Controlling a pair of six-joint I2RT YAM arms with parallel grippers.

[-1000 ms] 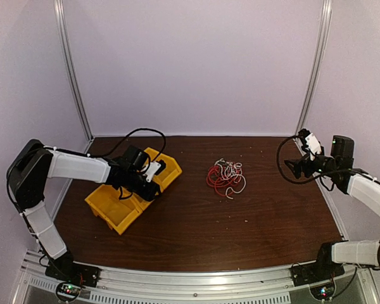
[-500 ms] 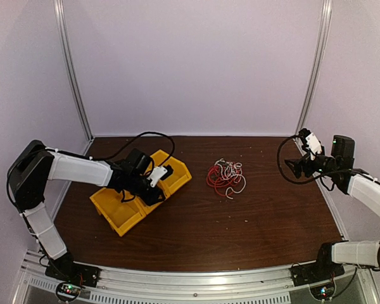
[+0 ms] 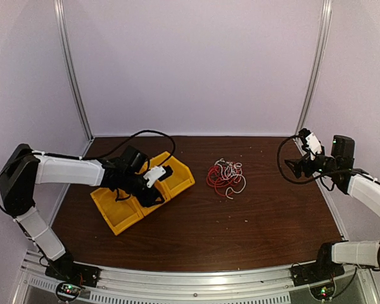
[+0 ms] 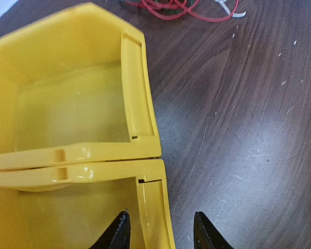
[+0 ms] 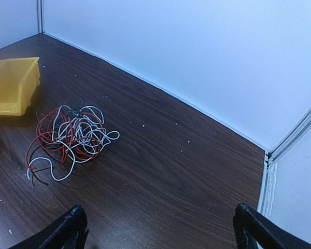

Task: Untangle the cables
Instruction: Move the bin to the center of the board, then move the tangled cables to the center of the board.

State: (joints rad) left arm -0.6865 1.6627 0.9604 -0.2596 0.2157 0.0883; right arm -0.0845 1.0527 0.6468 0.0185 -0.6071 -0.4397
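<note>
The cables point(image 3: 225, 177) lie as one tangled heap of thin red, white and black strands at the middle of the table, also visible in the right wrist view point(image 5: 70, 137) and at the top edge of the left wrist view point(image 4: 166, 6). My left gripper point(image 3: 155, 195) point(image 4: 160, 233) is open and straddles the side wall of the middle yellow bin point(image 4: 153, 207), one finger inside and one outside with a gap. My right gripper point(image 3: 293, 168) point(image 5: 163, 231) hangs wide open and empty above the table's right side, well away from the heap.
Three yellow bins point(image 3: 117, 212) stand joined side by side left of the cables, two showing nothing inside in the left wrist view point(image 4: 72, 104). White walls and metal corner posts point(image 3: 311, 69) close off the back and sides of the table.
The yellow bins have slid and turned to the right, toward the cables, along with my left gripper. The right arm has stayed still.
</note>
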